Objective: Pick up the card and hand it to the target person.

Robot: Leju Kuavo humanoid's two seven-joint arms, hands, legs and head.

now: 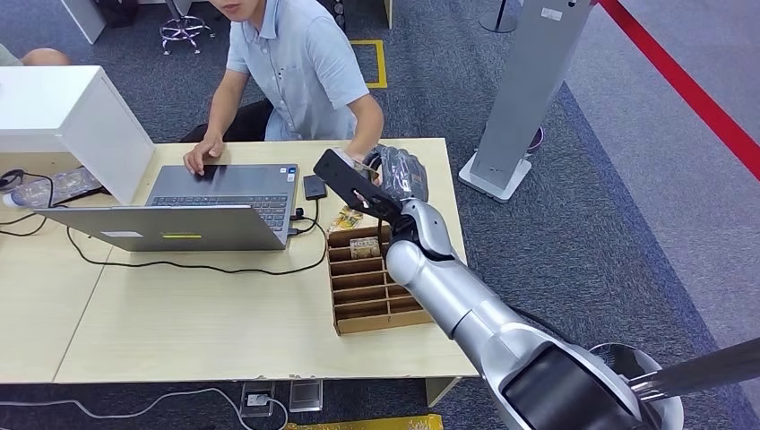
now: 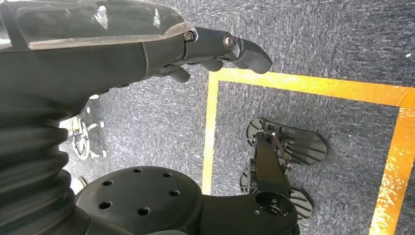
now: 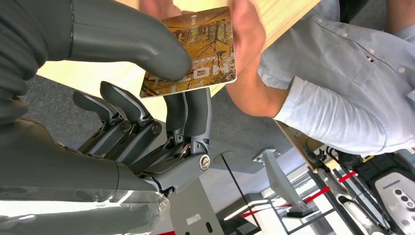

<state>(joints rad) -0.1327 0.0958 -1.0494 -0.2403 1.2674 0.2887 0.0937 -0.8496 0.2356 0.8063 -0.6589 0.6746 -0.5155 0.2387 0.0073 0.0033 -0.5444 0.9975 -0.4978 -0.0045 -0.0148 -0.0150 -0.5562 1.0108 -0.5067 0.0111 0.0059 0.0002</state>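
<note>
The card (image 3: 195, 54), printed with an autumn forest scene, is pinched between my right hand's (image 3: 132, 112) thick thumb (image 3: 132, 44) and its dark fingers. A person's hand (image 3: 247, 34) grasps the card's far edge at the same time. In the head view my right hand (image 1: 394, 177) reaches over the far right of the wooden table (image 1: 197, 331), meeting the hand (image 1: 360, 156) of the seated person in a light blue shirt (image 1: 300, 67). My left hand (image 2: 220, 46) hangs beside my body over the floor and holds nothing.
A cardboard slotted box (image 1: 372, 287) with a card in its far slot stands under my right forearm; another card (image 1: 348, 218) lies beside it. An open laptop (image 1: 206, 206), cables and a white box (image 1: 63, 116) fill the table's left. A grey stand (image 1: 520, 98) rises at the right.
</note>
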